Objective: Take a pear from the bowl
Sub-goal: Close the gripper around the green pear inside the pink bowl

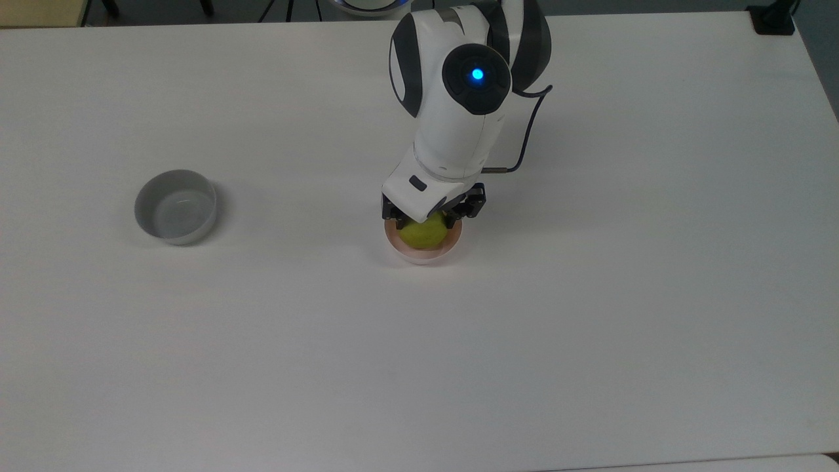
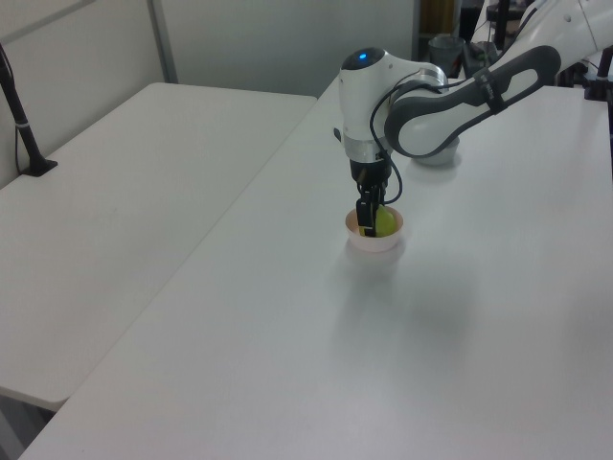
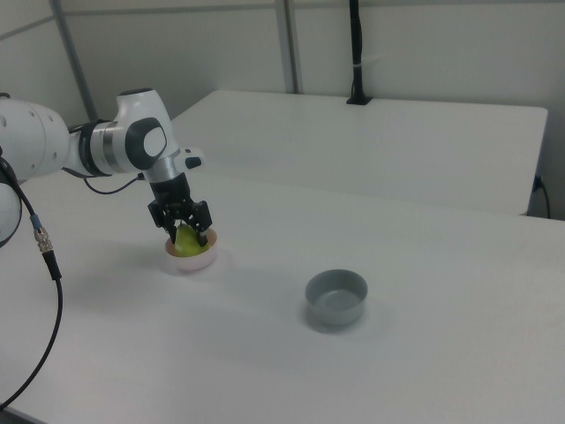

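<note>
In the top view, the near half of the white table (image 1: 419,367) lay bare, and the first thing met going away from the camera was the pink bowl (image 1: 423,252), standing a little right of the table's middle with the pear (image 1: 423,234) sitting in it. The gripper (image 1: 426,221) was down at the bowl's far rim, its 2 fingers straddling the fruit, 1 on the top view's left and 1 on the top view's right. In the right view the gripper (image 3: 184,230) reached into the bowl (image 3: 190,258) with the dark fingers flanking the pear (image 3: 186,245), and they looked closed against its sides, though actual contact was hard to confirm. The left view agreed: the gripper (image 2: 372,218) pointed straight down into the bowl (image 2: 375,239), with the pear (image 2: 384,222) partly behind a finger. By these pictures the reach and descent were done and the grasp looked made or very nearly so (the pear sat low in the bowl, so no lift showed). What was left was the raise clear of the rim. Farther out along the top view's left stood the grey bowl (image 1: 175,206), well apart from the action and holding nothing. Beyond the bowls rose the white arm (image 1: 459,105), with its blue light facing up.
</note>
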You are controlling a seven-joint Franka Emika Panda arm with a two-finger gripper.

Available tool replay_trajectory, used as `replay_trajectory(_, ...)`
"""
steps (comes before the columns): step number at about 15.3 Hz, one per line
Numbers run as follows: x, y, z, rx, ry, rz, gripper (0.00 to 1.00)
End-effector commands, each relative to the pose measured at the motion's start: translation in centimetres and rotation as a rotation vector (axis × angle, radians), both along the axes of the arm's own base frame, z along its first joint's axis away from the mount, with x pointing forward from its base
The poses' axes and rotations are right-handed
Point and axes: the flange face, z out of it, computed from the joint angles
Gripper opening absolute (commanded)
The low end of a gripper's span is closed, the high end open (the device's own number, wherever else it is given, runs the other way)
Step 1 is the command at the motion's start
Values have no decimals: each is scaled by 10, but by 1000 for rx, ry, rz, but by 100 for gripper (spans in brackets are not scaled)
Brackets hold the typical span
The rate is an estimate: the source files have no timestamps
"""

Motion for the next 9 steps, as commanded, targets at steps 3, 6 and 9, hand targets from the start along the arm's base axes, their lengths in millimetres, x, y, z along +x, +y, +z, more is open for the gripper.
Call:
replay_trajectory(3, -5, 6, 8, -9, -16, -7, 56)
replay_trajectory(6, -9, 5, 35, -2, -16, -20, 56)
replay_trajectory(9, -12, 8, 64, 16, -46, -21, 56)
